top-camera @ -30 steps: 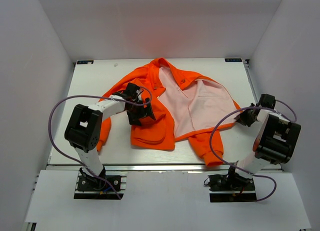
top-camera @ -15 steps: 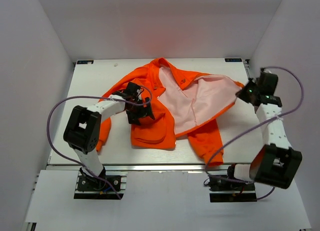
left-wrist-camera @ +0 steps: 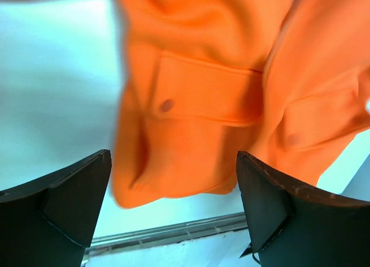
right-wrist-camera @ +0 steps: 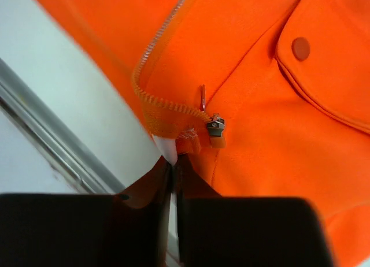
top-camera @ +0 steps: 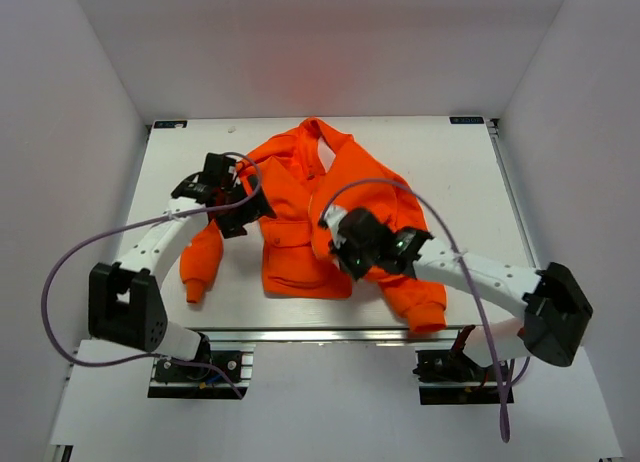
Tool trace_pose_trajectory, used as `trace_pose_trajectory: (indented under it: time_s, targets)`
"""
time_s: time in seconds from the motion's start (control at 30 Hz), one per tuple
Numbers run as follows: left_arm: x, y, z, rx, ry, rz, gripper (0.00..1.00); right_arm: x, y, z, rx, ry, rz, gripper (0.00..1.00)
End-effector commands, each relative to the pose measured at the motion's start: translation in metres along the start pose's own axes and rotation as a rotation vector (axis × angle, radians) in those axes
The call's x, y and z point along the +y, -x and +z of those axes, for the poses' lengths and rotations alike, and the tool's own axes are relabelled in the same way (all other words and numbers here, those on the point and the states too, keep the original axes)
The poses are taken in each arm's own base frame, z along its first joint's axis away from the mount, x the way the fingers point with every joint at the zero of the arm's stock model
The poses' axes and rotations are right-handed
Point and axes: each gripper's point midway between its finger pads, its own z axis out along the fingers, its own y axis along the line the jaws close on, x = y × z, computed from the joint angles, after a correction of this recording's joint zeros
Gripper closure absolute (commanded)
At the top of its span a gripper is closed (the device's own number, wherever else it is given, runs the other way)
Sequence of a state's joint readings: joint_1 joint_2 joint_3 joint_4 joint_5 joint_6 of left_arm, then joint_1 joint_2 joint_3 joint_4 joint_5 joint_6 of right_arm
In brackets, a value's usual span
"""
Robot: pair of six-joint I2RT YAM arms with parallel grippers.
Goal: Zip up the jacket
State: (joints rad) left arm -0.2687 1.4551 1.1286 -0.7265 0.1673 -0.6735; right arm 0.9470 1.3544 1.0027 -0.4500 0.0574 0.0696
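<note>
The orange jacket lies flat on the table with its front panels folded together and only a little lining showing at the collar. My right gripper is at the lower centre front. In the right wrist view this gripper is shut, its tips pinching the hem corner of the jacket at the foot of the zipper. The metal zipper slider sits just beyond the tips, with loose zipper teeth curving away. My left gripper hangs wide open over the jacket's left panel. Below this gripper are a pocket flap and nothing held.
The white table is boxed in by pale walls on three sides. Its near edge has a metal rail, also seen as the rail close to my right fingers. A purple cable arcs over the jacket's right side.
My right gripper has carried the right front panel leftward over the pink lining, closing the jacket. The left gripper has drawn back up and left, still open.
</note>
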Motion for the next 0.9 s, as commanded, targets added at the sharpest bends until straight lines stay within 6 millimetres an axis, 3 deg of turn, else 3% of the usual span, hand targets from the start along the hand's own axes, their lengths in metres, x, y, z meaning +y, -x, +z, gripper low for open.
trace_pose_trajectory:
  time_s: [0.0,0.03,0.1,0.13,0.17,0.23,0.3,0.4,0.5,0.6,0.73,0.87]
  targets:
    - [0.027,-0.015,-0.012,0.005,0.064,-0.044,0.02,0.017,-0.049,0.011,0.119,0.010,-0.039,0.88]
    - [0.029,-0.018,-0.012,0.008,0.066,-0.044,0.02,0.017,-0.057,0.012,0.140,0.001,-0.018,0.70]
    - [0.029,-0.025,-0.011,0.027,0.050,-0.036,0.02,0.014,-0.063,0.010,0.143,-0.017,0.004,0.57]
    - [0.030,-0.028,-0.008,0.038,0.040,-0.028,0.02,0.014,-0.064,0.008,0.139,-0.022,0.019,0.45]
    - [0.029,-0.032,-0.007,0.053,0.025,-0.015,0.02,0.015,-0.055,0.001,0.093,-0.017,0.027,0.39]
    - [0.023,-0.038,-0.004,0.088,-0.016,-0.005,0.02,0.020,-0.046,-0.008,0.039,0.015,0.032,0.11]
    - [0.018,-0.042,-0.002,0.104,-0.045,0.012,0.02,0.030,-0.031,-0.022,-0.045,0.076,0.034,0.11]
    - [0.005,-0.044,-0.002,0.101,-0.076,0.054,0.02,0.032,-0.025,-0.030,-0.110,0.088,0.090,0.11]
    - [-0.033,-0.055,0.000,0.104,-0.165,0.142,0.02,0.023,-0.038,-0.020,-0.097,0.067,0.201,0.11]
    - [-0.045,-0.066,0.014,0.160,-0.218,0.143,0.02,0.012,-0.045,-0.010,-0.062,0.096,0.355,0.11]
    - [-0.032,-0.084,0.041,0.263,-0.174,0.108,0.02,-0.001,-0.071,0.004,-0.015,0.130,0.505,0.11]
    - [-0.013,-0.100,0.066,0.323,-0.121,0.082,0.02,-0.035,-0.109,0.014,0.048,0.028,0.626,0.11]
